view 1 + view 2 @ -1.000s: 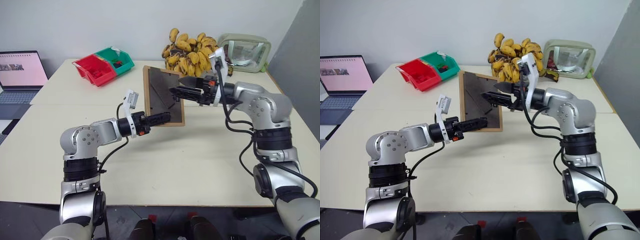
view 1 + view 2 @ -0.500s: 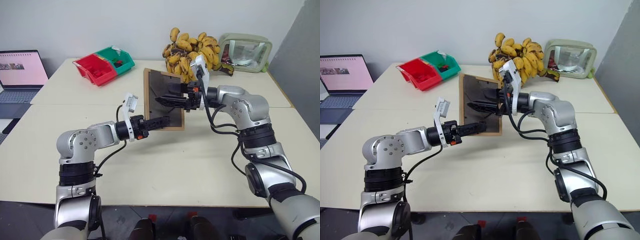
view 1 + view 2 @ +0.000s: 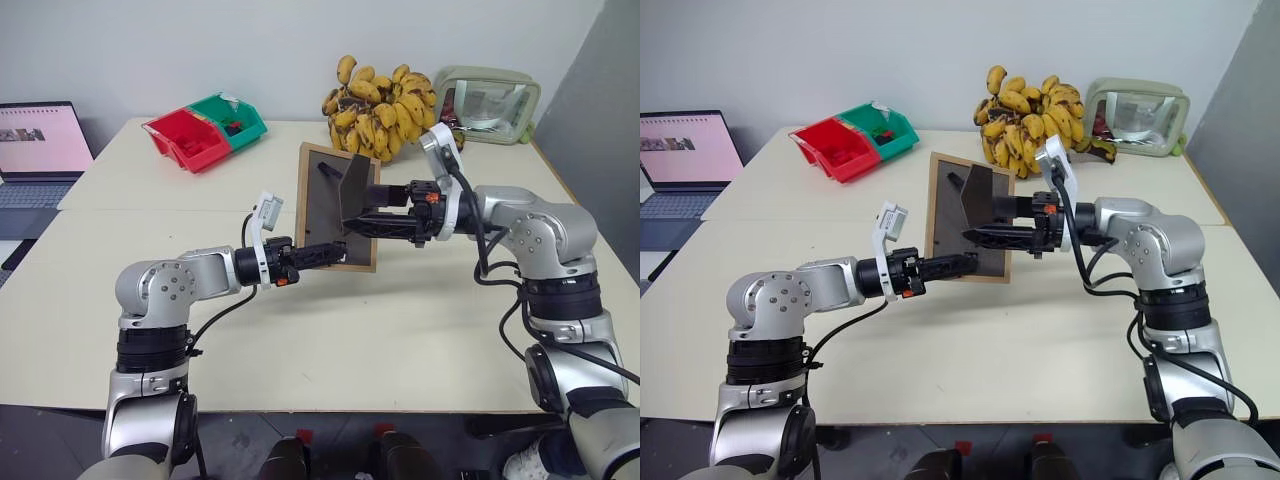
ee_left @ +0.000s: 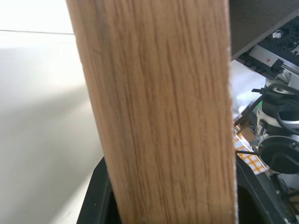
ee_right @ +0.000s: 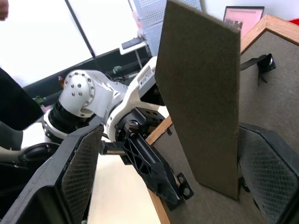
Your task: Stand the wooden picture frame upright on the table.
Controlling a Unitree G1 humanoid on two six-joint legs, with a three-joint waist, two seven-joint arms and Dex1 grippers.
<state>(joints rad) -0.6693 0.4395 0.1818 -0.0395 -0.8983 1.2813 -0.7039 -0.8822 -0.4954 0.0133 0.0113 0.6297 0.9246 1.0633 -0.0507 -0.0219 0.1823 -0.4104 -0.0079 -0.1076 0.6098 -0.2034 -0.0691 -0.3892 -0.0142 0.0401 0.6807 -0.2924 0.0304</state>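
We see the picture frame (image 3: 336, 208) held up over the middle of the worktop (image 3: 400, 320), its long axis near vertical, its dark brown back turned toward us and the fold-out stand (image 3: 353, 190) swung out from that back. The left gripper (image 3: 333, 250) reaches in from the left and its fingers (image 4: 100, 196) are clamped narrowly on the frame's left wooden edge. The right gripper (image 3: 980, 220) comes in level from the right, its fingers (image 5: 77, 172) spread wide on either side of the stand, gripping nothing. Behind the frame we see bananas (image 3: 378, 105), a clear pouch (image 3: 488, 103), and red and green bins (image 3: 205, 130).
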